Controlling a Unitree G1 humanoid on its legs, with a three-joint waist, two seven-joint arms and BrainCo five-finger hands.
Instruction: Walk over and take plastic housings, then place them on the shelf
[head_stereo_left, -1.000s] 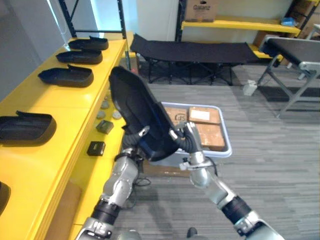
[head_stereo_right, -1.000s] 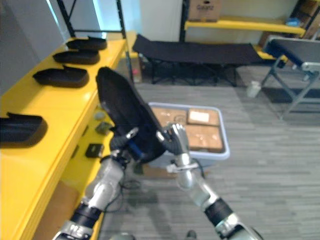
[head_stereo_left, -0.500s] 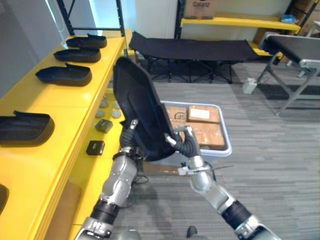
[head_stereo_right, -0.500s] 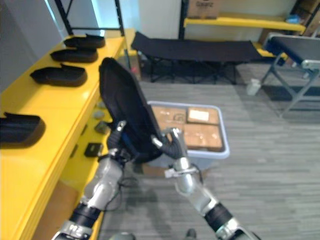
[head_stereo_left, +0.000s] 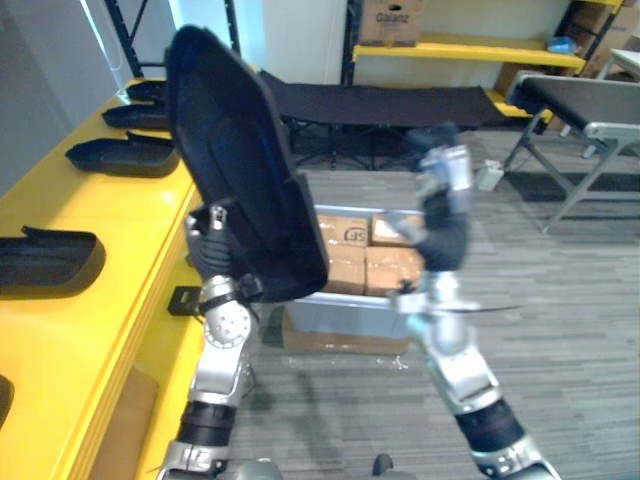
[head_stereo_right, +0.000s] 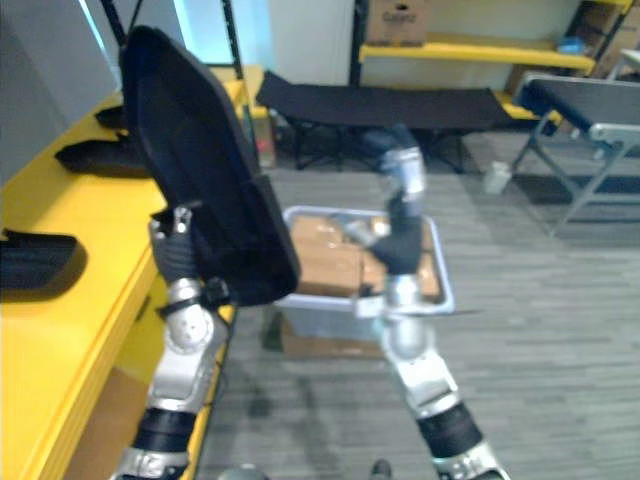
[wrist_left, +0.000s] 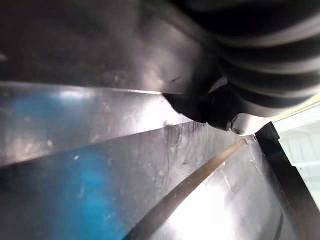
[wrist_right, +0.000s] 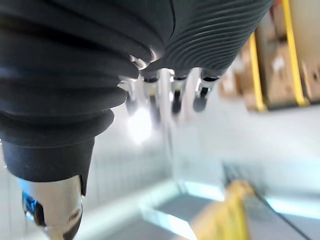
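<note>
My left hand (head_stereo_left: 214, 252) grips the lower edge of the black plastic housing (head_stereo_left: 238, 165), which stands upright, high beside the yellow shelf (head_stereo_left: 100, 215) (my fingers mostly hidden behind the shell). My right hand (head_stereo_left: 446, 185) is up above the grey bin (head_stereo_left: 340, 315), apart from the housing, fingers (wrist_right: 175, 97) straight, holding nothing.

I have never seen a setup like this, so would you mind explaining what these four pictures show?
This is a two-legged humanoid robot. The two wide pictures come from its head camera, looking down; the two close-ups come from cameras on its wrists. Its left robot hand carries a large black plastic housing, raised high. The right robot hand is open and apart from it. A grey bin of cardboard boxes stands on the floor. More black housings lie on the yellow shelf at its left.
</note>
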